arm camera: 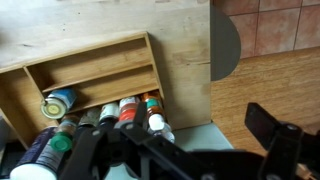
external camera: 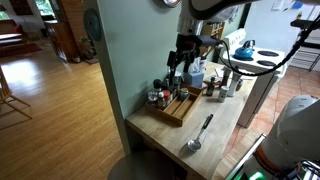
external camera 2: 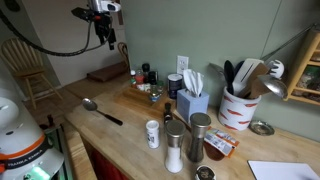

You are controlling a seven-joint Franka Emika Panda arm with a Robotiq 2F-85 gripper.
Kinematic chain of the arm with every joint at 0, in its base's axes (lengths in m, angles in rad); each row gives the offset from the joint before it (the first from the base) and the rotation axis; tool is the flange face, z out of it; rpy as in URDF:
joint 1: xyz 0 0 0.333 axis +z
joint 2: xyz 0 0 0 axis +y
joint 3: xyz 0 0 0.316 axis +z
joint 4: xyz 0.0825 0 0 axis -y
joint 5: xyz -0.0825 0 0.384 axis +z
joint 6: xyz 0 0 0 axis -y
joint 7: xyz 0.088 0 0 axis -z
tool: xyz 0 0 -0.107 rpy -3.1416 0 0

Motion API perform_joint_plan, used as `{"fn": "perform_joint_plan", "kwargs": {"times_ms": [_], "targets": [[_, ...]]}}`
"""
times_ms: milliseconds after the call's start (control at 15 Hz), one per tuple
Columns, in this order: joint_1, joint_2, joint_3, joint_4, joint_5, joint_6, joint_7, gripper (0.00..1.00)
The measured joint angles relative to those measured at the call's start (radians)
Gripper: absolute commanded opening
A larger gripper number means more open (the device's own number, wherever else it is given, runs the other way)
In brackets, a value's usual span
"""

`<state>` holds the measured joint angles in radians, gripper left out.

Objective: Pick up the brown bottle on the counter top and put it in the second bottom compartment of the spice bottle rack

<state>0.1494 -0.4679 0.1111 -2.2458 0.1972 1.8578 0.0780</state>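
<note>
- Gripper [external camera: 182, 64]: hanging above spice bottle rack [external camera: 180, 108]; jaws fully open.
- Brown bottle: stands with small jars [external camera: 158, 97] on surface [external camera: 215, 135] just right of rack.

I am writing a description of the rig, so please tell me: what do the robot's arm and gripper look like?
The gripper is black and blocky, with dark jaws. The arm above it has pale, rounded links. A thick black cable hangs from the wrist in a loop. A FRANKA EMIKA label is readable on the white body.
</note>
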Motion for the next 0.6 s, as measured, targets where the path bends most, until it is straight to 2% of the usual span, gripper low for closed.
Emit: {"fn": "perform_joint_plan", "kwargs": {"times_ms": [200,600], "targets": [[-0.068,0.000,-0.067,-0.029,-0.021,0.008,-0.030,1.00],[-0.185,-0.001,-0.157,-0.173,-0.114,0.125,-0.064,1.00]]}}
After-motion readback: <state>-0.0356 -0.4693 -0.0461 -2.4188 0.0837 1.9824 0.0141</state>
